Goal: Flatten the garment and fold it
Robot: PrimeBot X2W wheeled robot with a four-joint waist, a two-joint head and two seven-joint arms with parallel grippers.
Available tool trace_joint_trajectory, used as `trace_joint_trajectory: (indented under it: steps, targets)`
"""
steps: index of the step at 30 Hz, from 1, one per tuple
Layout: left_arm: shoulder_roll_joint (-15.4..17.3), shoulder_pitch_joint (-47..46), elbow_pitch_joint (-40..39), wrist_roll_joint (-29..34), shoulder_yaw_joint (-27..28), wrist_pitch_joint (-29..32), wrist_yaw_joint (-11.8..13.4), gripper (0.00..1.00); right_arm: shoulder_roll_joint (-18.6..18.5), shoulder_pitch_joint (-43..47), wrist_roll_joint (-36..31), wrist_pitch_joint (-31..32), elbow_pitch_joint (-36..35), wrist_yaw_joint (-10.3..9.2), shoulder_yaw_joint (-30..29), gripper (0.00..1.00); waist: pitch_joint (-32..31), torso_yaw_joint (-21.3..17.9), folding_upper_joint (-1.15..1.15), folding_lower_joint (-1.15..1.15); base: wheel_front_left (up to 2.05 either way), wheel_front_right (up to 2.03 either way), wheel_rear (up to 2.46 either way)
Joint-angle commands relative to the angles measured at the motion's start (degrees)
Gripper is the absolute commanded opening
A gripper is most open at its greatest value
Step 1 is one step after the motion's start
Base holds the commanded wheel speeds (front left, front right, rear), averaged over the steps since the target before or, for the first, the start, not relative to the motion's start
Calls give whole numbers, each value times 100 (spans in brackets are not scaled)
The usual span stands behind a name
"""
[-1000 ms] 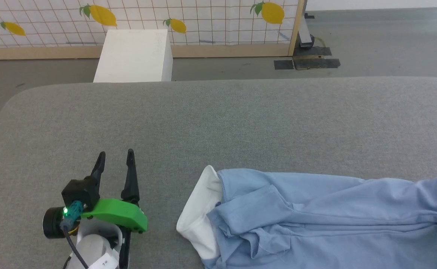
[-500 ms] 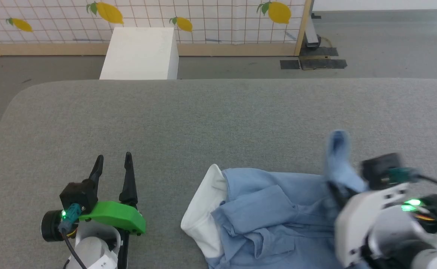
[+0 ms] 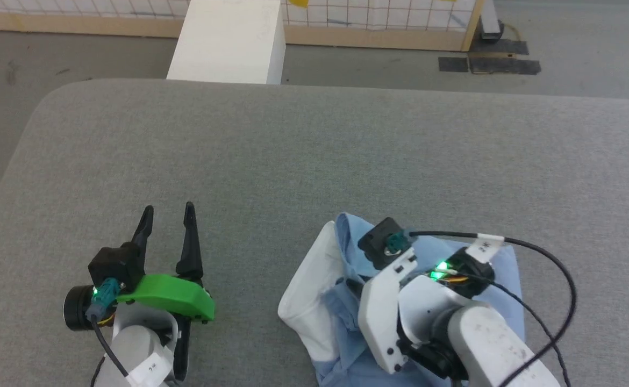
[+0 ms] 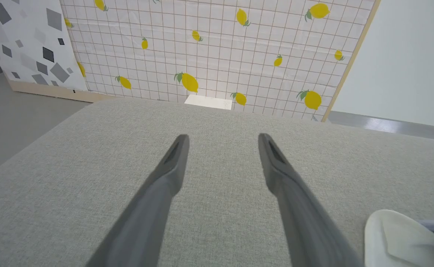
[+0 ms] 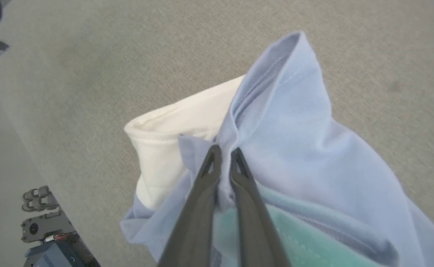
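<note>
The garment (image 3: 345,236), a light blue shirt with a white collar (image 3: 306,306), lies doubled over near the front edge of the grey padded table (image 3: 314,150). My right arm (image 3: 433,317) hangs over it and covers most of it. In the right wrist view, the right gripper (image 5: 225,152) is shut on a raised fold of the blue fabric (image 5: 295,122), just beside the collar (image 5: 176,126). To the left of the shirt, my left gripper (image 3: 168,209) rests open over bare table, its fingers (image 4: 223,138) holding nothing; the collar's edge (image 4: 395,237) shows at its lower right.
A white box (image 3: 228,43) stands on the floor behind the table's far edge. Behind it stands a lemon-patterned grid screen (image 4: 220,48). The table's rounded left corner (image 3: 51,102) drops to grey floor. Dark equipment (image 5: 50,230) sits below the table's near edge.
My right gripper has carried the shirt's far end leftwards and laid it over the collar end, so the shirt now lies doubled. The head camera has tilted down. The left arm has stayed put.
</note>
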Motion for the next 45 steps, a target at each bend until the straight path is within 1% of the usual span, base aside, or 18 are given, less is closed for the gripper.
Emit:
trace_joint_trajectory:
  steps: [1,3,4,5,6,7,10,11,15,19,23,27,32,37,39,41,44,45]
  targets:
    - [-44,-100,0,60,8,-27,-30,100,22,-187,189,-111,234,-8,120,0,102,98,0,0,0,0,0]
    - [-61,-107,5,67,11,-27,-23,100,23,-348,388,-238,566,-8,239,0,124,118,0,0,0,0,0]
    - [-67,-109,7,71,12,-27,-21,100,23,-398,516,-274,703,-8,303,13,126,123,0,0,0,0,0]
    - [-75,-110,10,74,14,-27,-19,100,23,-452,652,-310,854,-8,356,38,124,128,0,0,0,0,0]
    - [-81,-109,16,76,15,-27,-19,100,23,-501,731,-349,942,-8,421,79,118,131,0,0,0,0,0]
    - [-87,-106,25,80,16,-27,-22,100,23,-538,868,-417,1016,-8,465,100,105,132,0,0,0,0,0]
    - [-99,-95,50,86,29,-27,-29,100,24,-628,1209,-703,1004,-8,590,100,42,107,0,0,0,0,0]
    - [-104,-65,77,95,58,-27,-53,100,24,-679,1597,-1333,676,-8,563,100,-57,51,0,0,0,0,0]
    - [-110,0,65,117,100,-27,-52,100,24,-661,1764,-2450,66,-8,299,100,-175,-47,0,0,0,0,0]
    - [-108,92,13,150,156,-27,-62,100,24,-275,1404,-3443,-448,-8,-502,100,-303,-173,0,0,0,0,0]
    - [-110,162,-11,179,179,-27,-79,100,24,343,869,-3959,-810,-8,-1495,100,-392,-258,0,0,0,0,0]
    - [-114,196,-69,209,192,-27,-93,100,24,927,422,-4287,-1007,-8,-2423,100,-453,-320,0,0,0,0,0]
    - [-121,233,-107,231,179,-27,-116,100,24,1507,317,-4279,-756,-8,-3170,100,-518,-365,0,0,0,0,0]
    - [-126,256,-94,245,165,-27,-146,100,25,1834,299,-3850,-348,-8,-3404,100,-572,-393,0,0,0,0,0]
    - [-128,264,-74,244,149,-27,-163,100,25,1937,708,-3544,-55,-8,-3503,100,-594,-389,0,0,0,0,0]
    - [-130,264,-53,242,135,-27,-176,100,25,1992,1360,-3257,319,-8,-3595,100,-610,-377,0,0,0,0,0]
    - [-133,277,-28,239,119,-27,-193,100,25,1963,2711,-2951,878,-8,-3477,100,-634,-356,0,0,0,0,0]
    - [-134,283,-23,237,117,-27,-197,100,25,1951,3013,-2892,1033,-8,-3414,100,-640,-349,0,0,0,0,0]
